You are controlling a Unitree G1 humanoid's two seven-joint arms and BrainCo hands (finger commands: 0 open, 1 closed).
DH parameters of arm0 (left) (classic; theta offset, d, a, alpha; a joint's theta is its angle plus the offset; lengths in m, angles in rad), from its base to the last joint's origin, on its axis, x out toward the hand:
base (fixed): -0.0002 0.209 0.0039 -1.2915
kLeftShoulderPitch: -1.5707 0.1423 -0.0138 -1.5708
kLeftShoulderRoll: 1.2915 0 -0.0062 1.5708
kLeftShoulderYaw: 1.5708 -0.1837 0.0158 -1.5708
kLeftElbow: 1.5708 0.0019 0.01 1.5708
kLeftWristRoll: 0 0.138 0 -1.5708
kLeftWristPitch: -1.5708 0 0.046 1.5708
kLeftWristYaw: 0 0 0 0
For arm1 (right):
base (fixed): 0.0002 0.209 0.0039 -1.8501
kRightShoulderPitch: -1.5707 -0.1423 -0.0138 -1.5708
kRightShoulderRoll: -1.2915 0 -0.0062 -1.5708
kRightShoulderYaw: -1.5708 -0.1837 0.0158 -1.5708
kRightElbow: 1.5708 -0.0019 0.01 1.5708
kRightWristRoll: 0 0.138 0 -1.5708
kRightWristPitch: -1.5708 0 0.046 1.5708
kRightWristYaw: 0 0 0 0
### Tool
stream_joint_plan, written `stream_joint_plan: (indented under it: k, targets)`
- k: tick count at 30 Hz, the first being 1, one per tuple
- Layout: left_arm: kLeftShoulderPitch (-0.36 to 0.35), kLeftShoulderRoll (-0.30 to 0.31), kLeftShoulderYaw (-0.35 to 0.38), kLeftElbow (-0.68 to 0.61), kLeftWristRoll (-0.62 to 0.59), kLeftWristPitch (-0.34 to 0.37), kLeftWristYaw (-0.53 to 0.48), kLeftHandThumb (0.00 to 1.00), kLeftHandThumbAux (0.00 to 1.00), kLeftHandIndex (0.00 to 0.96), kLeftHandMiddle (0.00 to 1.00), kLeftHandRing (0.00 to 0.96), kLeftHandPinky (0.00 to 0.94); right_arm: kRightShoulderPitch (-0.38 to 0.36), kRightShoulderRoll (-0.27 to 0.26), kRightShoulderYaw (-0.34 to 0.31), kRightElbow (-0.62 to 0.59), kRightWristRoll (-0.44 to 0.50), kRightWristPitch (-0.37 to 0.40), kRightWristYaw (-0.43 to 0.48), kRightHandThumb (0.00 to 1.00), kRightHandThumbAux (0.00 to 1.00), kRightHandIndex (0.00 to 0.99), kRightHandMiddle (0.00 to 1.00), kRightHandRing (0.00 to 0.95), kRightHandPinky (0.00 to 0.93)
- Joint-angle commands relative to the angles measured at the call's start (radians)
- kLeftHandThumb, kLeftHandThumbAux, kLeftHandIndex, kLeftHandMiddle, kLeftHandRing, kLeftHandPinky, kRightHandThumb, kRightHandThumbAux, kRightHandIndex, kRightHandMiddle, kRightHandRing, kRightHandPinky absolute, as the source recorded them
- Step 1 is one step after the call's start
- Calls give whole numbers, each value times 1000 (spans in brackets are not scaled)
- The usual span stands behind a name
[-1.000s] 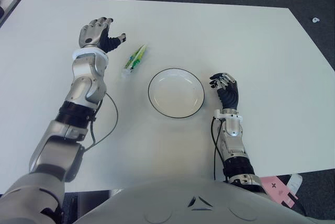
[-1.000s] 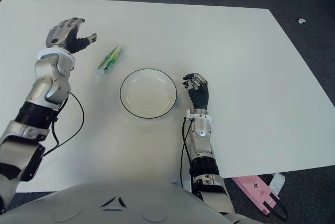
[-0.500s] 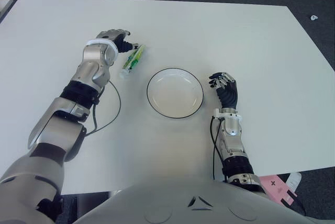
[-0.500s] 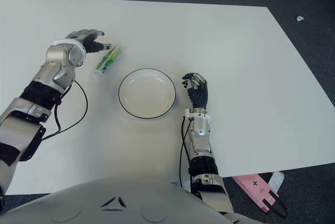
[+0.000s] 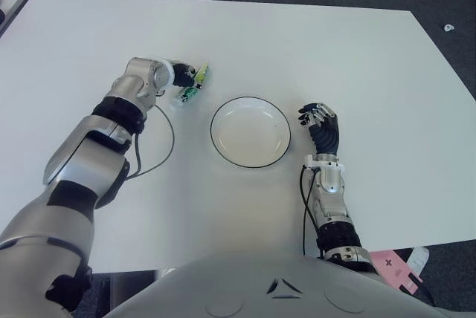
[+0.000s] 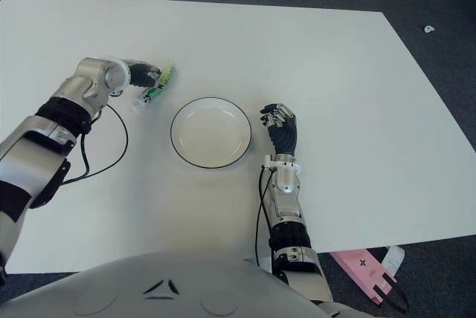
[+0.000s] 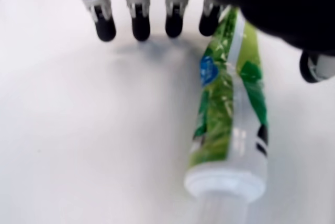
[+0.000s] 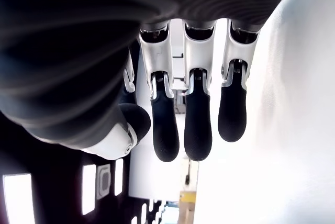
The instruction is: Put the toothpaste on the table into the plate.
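In the eye views, the white plate point(image 5: 250, 131) with a dark rim sits on the white worktop point(image 5: 372, 58) with nothing in it. The green toothpaste point(image 5: 191, 88) tube lies on the worktop just left of the plate, with the left hand point(image 5: 178, 75) over its far end. The right hand point(image 5: 321, 126) shows just right of the plate.

In the left wrist view, the fingers point(image 7: 140, 14) are spread over the tube, not clasping it.

In the right wrist view, the fingers point(image 8: 198, 124) hang loose, holding nothing.
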Motion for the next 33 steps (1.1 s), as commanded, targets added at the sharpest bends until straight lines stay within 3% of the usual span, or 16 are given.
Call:
stream_joint_plan:
  k: [1, 13, 25, 33]
  targets:
    - [-8, -32, -34, 94, -23, -49, -62, 272, 249, 0, 0, 0, 12, 46, 7, -1, 66, 3, 25, 7, 712, 726, 431, 509, 526, 533]
    - [-16, -74, -69, 188, -44, -93, -89, 264, 279, 0, 0, 0, 2, 43, 7, -5, 75, 16, 14, 23, 712, 726, 430, 505, 522, 528]
    - [50, -84, -130, 169, -28, -114, -97, 199, 282, 0, 0, 0, 28, 54, 11, -5, 60, 5, 26, 6, 712, 727, 428, 488, 505, 501]
    - [113, -114, -159, 226, -3, -60, -18, 211, 262, 4, 0, 0, 29, 66, 14, -3, 37, -2, 44, -8, 712, 727, 428, 487, 510, 508]
